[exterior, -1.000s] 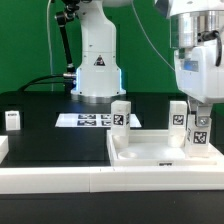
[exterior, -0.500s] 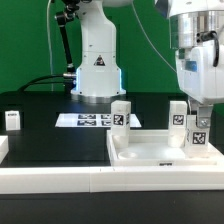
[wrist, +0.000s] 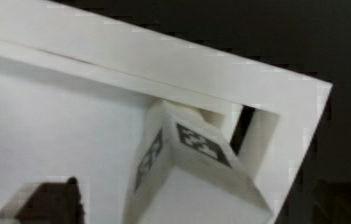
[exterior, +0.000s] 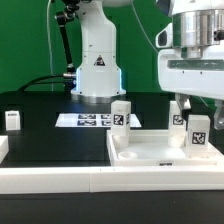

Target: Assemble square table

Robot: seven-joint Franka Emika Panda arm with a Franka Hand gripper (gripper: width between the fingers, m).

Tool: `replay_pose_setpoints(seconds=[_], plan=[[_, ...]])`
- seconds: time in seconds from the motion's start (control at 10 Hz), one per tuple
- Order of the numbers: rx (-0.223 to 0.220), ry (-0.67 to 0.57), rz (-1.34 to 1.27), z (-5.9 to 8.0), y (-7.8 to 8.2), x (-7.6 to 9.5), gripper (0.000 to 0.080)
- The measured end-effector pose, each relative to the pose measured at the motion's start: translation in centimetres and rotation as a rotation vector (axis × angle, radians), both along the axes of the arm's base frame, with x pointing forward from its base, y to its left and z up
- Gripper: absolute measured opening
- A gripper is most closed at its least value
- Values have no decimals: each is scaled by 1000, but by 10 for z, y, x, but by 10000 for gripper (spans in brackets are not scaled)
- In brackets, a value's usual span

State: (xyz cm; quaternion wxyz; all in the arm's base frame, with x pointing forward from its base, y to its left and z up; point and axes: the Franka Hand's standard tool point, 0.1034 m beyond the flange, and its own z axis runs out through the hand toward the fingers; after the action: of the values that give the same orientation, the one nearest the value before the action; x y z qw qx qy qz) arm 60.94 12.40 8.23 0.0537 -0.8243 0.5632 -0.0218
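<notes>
The square table's white slab lies rim up at the exterior view's right. Three white tagged legs stand upright on it: one at the far left corner, one at the far right and one at the near right corner. Another leg lies alone on the black surface at the left. My gripper hangs open just above the near right leg, touching nothing. In the wrist view that leg stands inside the slab's rim corner, with my dark fingertips wide on either side.
The marker board lies flat behind the slab, in front of the arm's white base. A long white rail borders the black surface along the front. Cables trail at the back left.
My gripper has opened and let go of the near right leg. The leg stays upright in its corner.
</notes>
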Motion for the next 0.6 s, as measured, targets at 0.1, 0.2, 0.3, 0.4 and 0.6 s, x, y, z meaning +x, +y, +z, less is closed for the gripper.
replay_pose_setpoints(seconds=[0.1,0.2,0.3,0.4,0.6], plan=[[-6,-4,56,0,0,0,649],[-15,-7,136,0,0,0,649],[-36,-10,230,0,2,0,649],[-59,-12,334,0,3,-1,649],[-82,-18,498,-1,2,-1,649]])
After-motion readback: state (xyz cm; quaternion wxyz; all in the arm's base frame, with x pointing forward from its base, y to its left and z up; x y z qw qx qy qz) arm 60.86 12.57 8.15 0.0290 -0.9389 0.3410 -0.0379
